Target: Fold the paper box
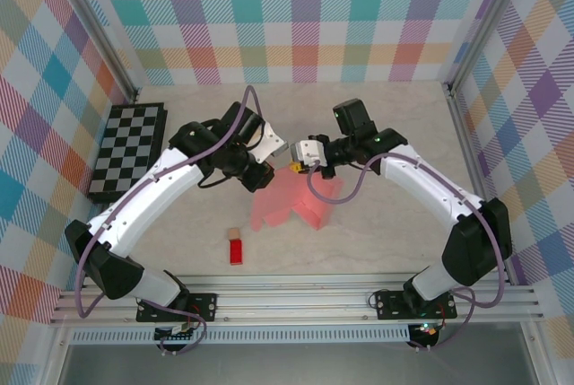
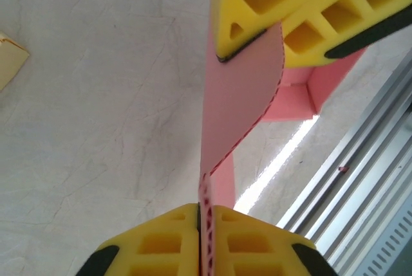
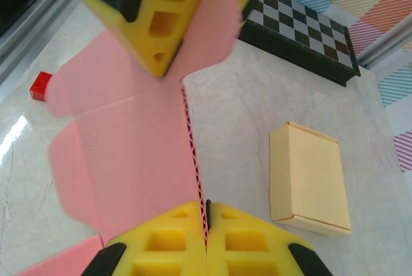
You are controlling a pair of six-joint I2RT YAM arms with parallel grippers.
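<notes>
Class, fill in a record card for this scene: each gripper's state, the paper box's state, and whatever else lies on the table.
Left gripper: shut on the paper box
Right gripper: shut on the paper box too
Paper box: pink sheet, flaps spread, only partly folded up
Elsewhere on table: chessboard, red block, cream box

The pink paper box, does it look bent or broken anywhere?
Yes, a little. The pink paper box is pinched by the left gripper and the right gripper, and the flap between them bows in a curve instead of lying flat. I see no tear.
</notes>
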